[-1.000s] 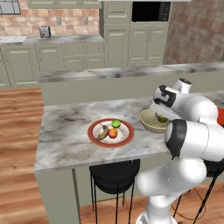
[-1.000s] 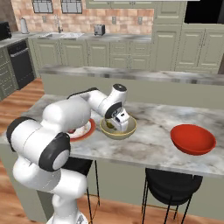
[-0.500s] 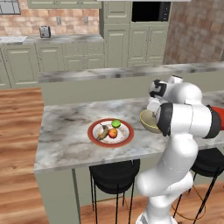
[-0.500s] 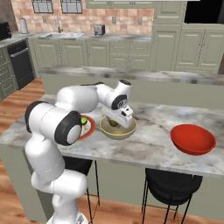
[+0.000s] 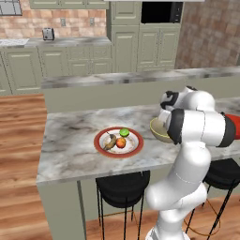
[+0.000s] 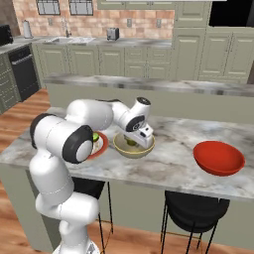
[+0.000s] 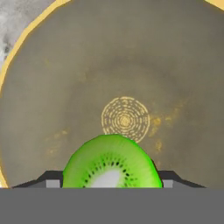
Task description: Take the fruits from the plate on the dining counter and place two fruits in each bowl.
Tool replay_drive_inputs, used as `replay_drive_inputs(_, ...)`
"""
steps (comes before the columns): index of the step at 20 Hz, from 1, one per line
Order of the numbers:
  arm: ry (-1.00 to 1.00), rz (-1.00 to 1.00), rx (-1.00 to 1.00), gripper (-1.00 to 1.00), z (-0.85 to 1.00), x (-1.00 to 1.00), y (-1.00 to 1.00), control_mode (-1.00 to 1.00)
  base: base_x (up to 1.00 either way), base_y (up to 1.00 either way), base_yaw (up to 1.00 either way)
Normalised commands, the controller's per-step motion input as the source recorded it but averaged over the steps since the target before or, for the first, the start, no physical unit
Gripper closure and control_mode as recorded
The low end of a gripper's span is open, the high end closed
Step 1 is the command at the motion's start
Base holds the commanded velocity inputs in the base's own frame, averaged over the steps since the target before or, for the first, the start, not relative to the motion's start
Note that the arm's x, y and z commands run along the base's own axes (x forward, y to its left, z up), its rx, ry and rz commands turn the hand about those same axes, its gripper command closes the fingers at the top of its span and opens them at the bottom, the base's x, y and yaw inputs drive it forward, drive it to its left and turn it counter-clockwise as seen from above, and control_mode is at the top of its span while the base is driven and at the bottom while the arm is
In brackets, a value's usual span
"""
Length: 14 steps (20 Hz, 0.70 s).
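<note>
I've got the claw [image 6: 133,142] clenched on a green fruit [image 7: 111,161], low centre, poised over the yellow-tan bowl [image 7: 52,78] for the drop.

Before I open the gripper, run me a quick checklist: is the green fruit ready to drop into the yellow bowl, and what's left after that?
1. Fruit at the gripper: ok. The green fruit sits between the fingertips in the hand view.
2. Gripper over the yellow bowl: ok. The hand view looks straight down into the bowl's inside.
3. Bowl free of other fruit: ok as far as the hand view shows.
4. Fruit touching the bowl floor: cannot tell.
5. Fruit left on the plate: ok. A green one, an orange-red one and a banana wait there.
6. Red bowl: ok, on the counter, nothing in it.
</note>
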Motion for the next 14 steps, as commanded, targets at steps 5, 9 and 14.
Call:
replay_drive_inputs(5,0.05,0.0,-0.06,1.0,-0.04,0.22,0.0,-1.0,0.0,0.0,0.0)
replay_drive_inputs(9,0.12,0.02,-0.02,1.0,-0.05,0.2,0.0,-1.0,0.0,0.0,0.0)
replay_drive_inputs(14,0.07,0.03,0.0,1.0,-0.04,0.11,-0.01,-1.0,0.0,0.0,0.0)
